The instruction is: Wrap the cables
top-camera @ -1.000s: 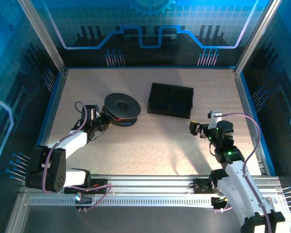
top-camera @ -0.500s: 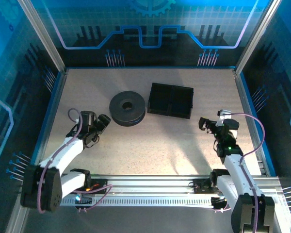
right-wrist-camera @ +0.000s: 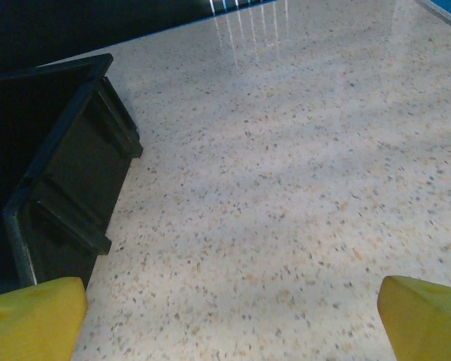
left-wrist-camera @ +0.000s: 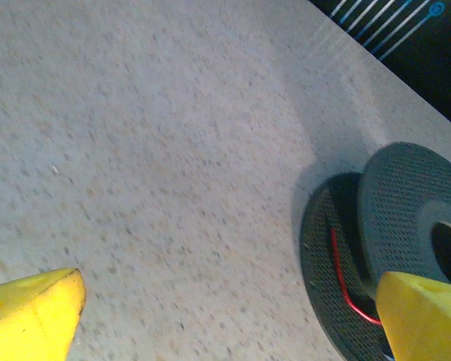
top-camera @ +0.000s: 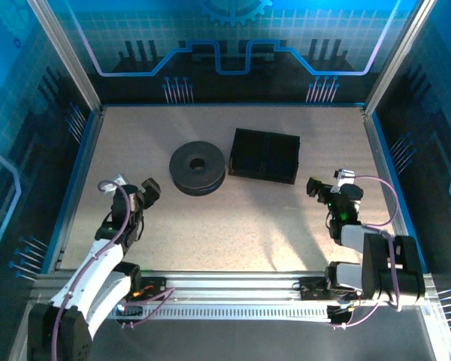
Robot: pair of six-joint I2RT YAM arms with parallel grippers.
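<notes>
Two grippers, both mine, both spread wide with nothing between the fingers. My left gripper (top-camera: 147, 189) sits low over the table (top-camera: 233, 226) on its left side, yellow fingers (left-wrist-camera: 30, 320) far apart in the wrist view. The black spool (top-camera: 198, 167) lies ahead and to its right, near but not touching. The red cable (left-wrist-camera: 340, 274) is wound in the groove between the spool's two discs. My right gripper (top-camera: 314, 187) hovers just right of the black tray (top-camera: 264, 155), apart from it and well apart from the spool.
</notes>
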